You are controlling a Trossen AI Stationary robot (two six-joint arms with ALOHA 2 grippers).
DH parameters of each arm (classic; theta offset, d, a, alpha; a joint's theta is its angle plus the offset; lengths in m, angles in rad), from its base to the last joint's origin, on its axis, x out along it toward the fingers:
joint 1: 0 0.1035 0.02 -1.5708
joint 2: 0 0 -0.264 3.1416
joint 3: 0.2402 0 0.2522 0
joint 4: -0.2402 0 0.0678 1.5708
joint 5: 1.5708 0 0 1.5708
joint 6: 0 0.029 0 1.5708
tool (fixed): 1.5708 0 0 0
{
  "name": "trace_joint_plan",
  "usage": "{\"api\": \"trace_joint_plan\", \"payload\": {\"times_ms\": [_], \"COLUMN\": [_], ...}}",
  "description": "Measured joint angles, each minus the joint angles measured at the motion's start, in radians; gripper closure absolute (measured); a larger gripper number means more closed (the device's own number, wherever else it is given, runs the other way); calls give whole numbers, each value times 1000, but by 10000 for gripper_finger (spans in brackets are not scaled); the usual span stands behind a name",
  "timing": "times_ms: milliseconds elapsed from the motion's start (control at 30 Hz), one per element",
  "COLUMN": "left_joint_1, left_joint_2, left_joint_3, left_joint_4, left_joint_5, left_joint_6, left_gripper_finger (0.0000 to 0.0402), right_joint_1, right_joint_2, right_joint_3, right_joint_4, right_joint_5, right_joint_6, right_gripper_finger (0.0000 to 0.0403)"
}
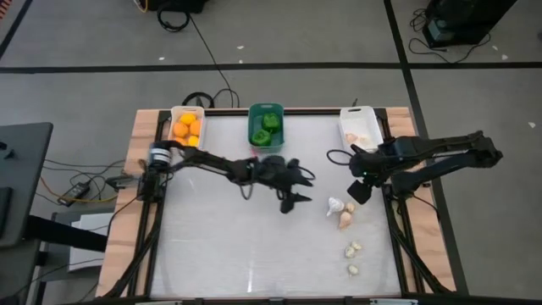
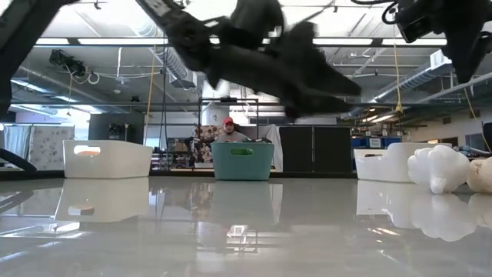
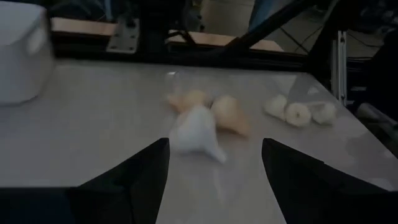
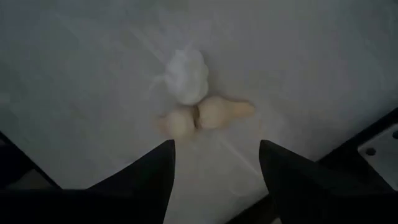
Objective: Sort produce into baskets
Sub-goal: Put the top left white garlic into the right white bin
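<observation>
I have both grippers spread and empty: left gripper (image 1: 292,202) mid-table, right gripper (image 1: 359,190) above what look like garlic bulbs (image 1: 340,212).

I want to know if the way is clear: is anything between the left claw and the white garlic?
Nothing: in the high view, only bare table separates the open left gripper from the white garlic.

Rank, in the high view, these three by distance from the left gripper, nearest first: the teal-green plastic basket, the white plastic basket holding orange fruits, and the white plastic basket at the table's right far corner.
Measured from the left gripper:
1. The teal-green plastic basket, just beyond it at the far edge's middle.
2. The white plastic basket at the right far corner, off to the gripper's right.
3. The white plastic basket holding orange fruits, at the left far corner.
</observation>
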Motion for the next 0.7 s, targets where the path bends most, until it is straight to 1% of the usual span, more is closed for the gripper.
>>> {"api": "trace_joint_plan", "payload": {"times_ms": [100, 233, 300, 367, 467, 533, 700], "left_joint_1": [-17, -31, -31, -31, -31, -34, -39], "left_joint_2": [102, 213, 258, 296, 347, 378, 407], "left_joint_3": [114, 249, 308, 359, 419, 446, 456], "left_joint_4": [0, -6, -2, 2, -3, 0, -42], "left_joint_5": [-7, -26, -28, 0, 50, 47, -79], "left_joint_6": [27, 80, 65, 23, -3, 1, 67], "left_gripper_finger": [140, 140, 139, 132, 108, 85, 31], "right_joint_1": [25, 62, 83, 98, 117, 131, 167], "right_joint_2": [-8, -16, -19, -26, -35, -41, -55], "right_joint_3": [0, 0, 0, 0, 0, 0, 0], "right_joint_4": [-11, -71, -96, -107, -108, -108, -109], "right_joint_5": [-6, -3, 14, 17, 17, 16, 16], "right_joint_6": [-1, -3, -5, -10, -6, -2, 37], "right_gripper_finger": [160, 160, 160, 160, 160, 160, 160]}}
